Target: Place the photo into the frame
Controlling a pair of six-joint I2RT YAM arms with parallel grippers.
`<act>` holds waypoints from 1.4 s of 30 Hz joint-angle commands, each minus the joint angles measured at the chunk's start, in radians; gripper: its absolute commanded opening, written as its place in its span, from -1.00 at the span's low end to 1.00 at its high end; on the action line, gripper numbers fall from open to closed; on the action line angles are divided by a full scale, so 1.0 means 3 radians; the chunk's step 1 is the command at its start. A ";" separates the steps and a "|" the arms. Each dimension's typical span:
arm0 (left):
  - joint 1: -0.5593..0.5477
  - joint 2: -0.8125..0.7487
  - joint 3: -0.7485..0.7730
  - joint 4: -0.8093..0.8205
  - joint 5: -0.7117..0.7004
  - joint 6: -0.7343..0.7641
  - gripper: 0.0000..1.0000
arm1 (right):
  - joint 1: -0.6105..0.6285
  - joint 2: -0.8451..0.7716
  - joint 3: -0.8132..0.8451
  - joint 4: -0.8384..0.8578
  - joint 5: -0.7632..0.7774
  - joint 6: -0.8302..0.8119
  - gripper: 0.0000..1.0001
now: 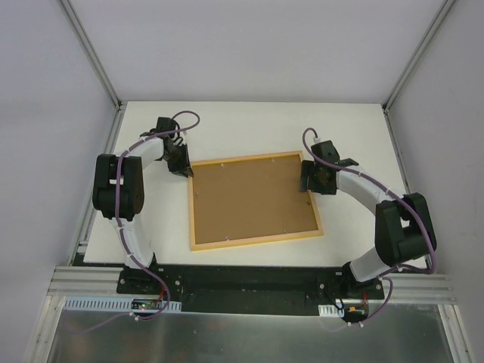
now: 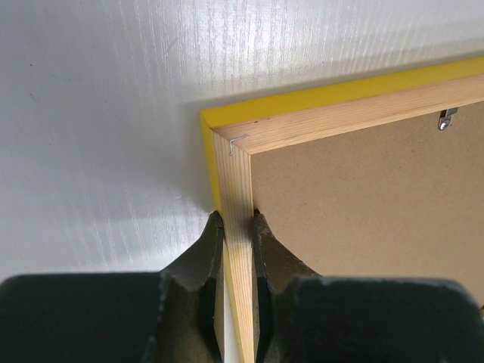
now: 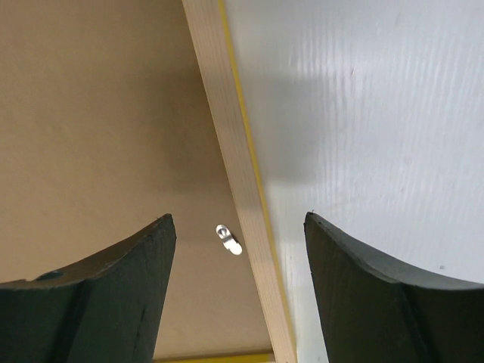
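L gripper [image 2: 236, 219], black two-finger: jaws pinched tight on left rail of thin rectangular frame [image 1: 257, 240], near its far-left corner. Frame lies flat mid white table [image 1: 249, 128], pale wood back up, yellow edge showing, plain brown backing board [image 1: 253, 198] inside. R gripper [image 3: 238, 219]: jaws wide apart, straddling right rail, gripping nothing; small metal clip [image 3: 228, 240] btwn them

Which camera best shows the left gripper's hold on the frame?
Left wrist: the left gripper is seen close up, jaws shut on the wooden rail of the frame near its corner. The top view shows that gripper at the frame's far-left corner, but small, with the contact unclear. The right wrist view shows only the opposite rail.
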 commanded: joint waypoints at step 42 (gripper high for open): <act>0.0054 0.0203 0.0375 -0.0259 0.0079 0.0035 -1.00 | 0.0353 -0.0158 -0.0634 0.0185 -0.0014 0.0117 -0.71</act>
